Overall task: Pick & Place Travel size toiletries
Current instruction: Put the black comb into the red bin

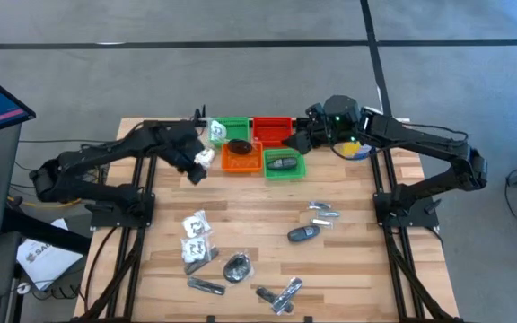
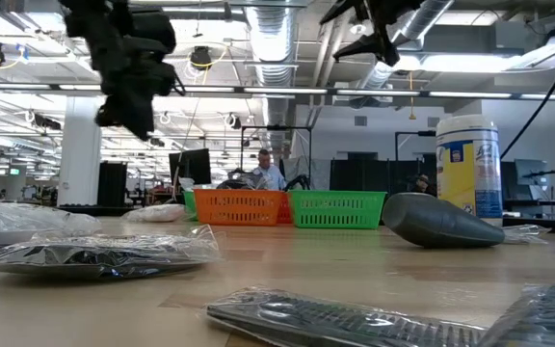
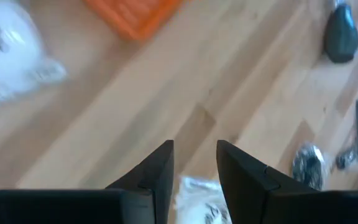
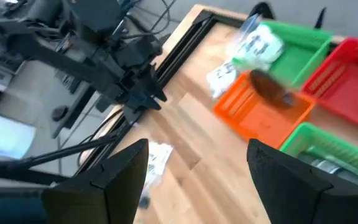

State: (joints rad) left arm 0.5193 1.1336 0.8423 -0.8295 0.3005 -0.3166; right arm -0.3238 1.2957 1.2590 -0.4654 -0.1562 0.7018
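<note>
White canister (image 2: 467,165) label unreadable; left claw (image 3: 194,163) slightly apart, right claw (image 4: 197,158) wide apart, both empty

Clear packets (image 1: 195,235), silvery tubes (image 1: 323,213), a dark grey oval (image 1: 303,234) lie scattered on my table's near half; a white packet (image 1: 204,158) lies beside the orange tray (image 1: 240,161).

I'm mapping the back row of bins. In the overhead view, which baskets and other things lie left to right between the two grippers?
Left gripper → white packet → orange basket → near green basket → right gripper. The far green and red baskets sit behind these, so they are left out of the order.
</note>
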